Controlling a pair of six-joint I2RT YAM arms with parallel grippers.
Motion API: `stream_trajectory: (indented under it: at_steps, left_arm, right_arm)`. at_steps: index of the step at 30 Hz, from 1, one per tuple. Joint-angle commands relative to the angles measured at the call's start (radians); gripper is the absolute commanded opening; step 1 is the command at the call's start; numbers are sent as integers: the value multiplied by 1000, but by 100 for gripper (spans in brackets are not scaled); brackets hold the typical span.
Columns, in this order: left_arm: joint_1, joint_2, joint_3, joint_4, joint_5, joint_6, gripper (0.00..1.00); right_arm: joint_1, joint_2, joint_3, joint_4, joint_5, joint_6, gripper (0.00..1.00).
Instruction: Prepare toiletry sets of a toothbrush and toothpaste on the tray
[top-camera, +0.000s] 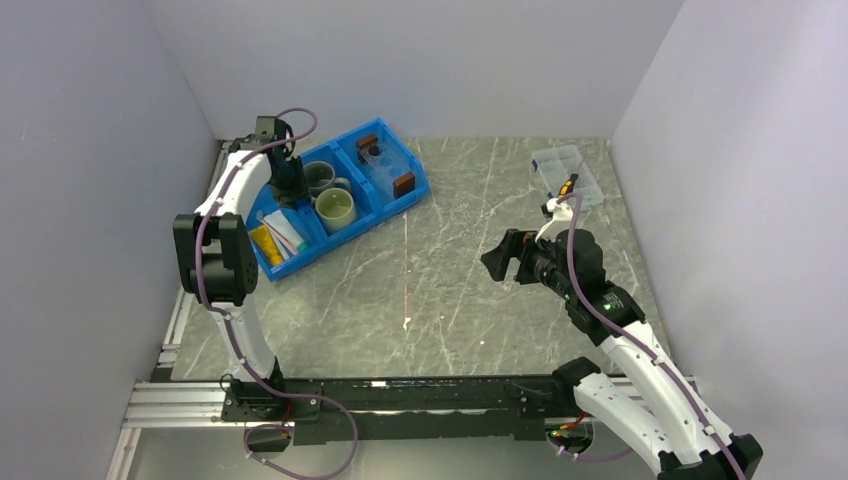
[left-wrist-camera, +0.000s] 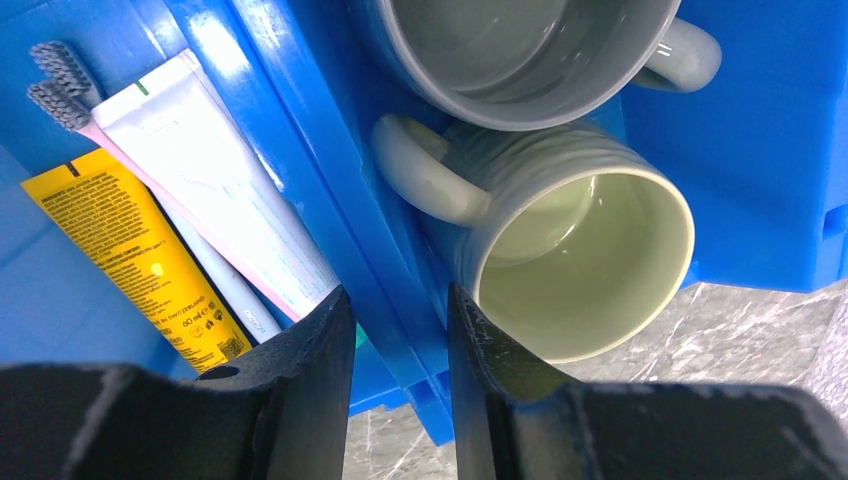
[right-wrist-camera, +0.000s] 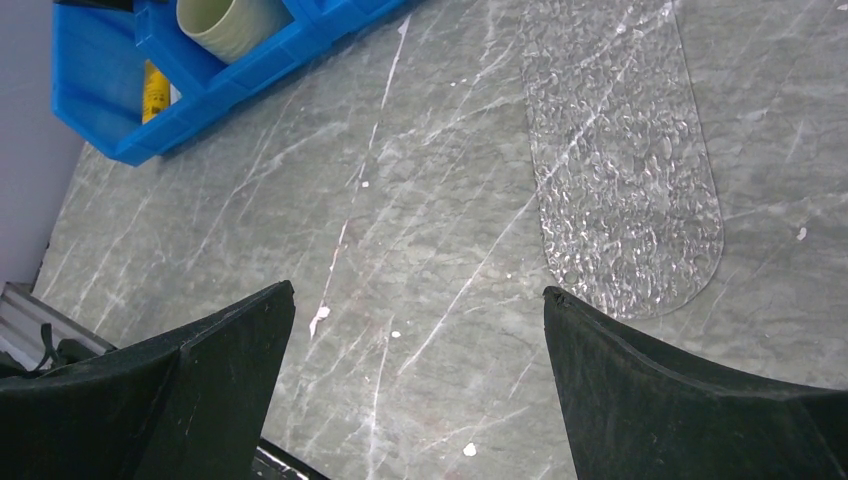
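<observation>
The left fingers (left-wrist-camera: 320, 360), half parted, grip the bin's divider wall by the toothpaste (left-wrist-camera: 200, 170), while the right fingers (right-wrist-camera: 230, 350) wait wide apart.

The left arm (top-camera: 225, 250) reaches far forward, elbow raised, its left gripper (left-wrist-camera: 398, 300) pointed straight down with jaws narrowly parted. The right arm (top-camera: 620, 330) leans forward and inward, its right gripper (right-wrist-camera: 420, 300) held well above the table with jaws spread wide, nothing between them.
</observation>
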Motion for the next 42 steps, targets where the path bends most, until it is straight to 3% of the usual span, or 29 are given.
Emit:
stream_trajectory:
  at_steps: [1,8,19,28,33,38,42]
  left_arm:
    - [-20,-41,26,4,140,115,0]
    - [-39,-62,10,11,146,148,0]
    - [-137,10,127,-36,122,213,0]
    - [-143,56,184,-45,126,210,0]
    - [-143,55,181,-44,105,194,1]
    - [-143,-6,121,5,88,170,38]
    - [-143,-69,87,19,83,161,54]
  right_arm:
    - [4,-2,1,21,-12,10,96]
    - [3,74,42,-65,46,8,96]
    - [3,124,37,-108,53,18,96]
    - [3,126,40,-131,66,19,96]
    - [3,171,43,-149,156,62,96]
    - [3,258,63,-144,234,97,97]
    - [-1,346,89,-112,292,101,97]
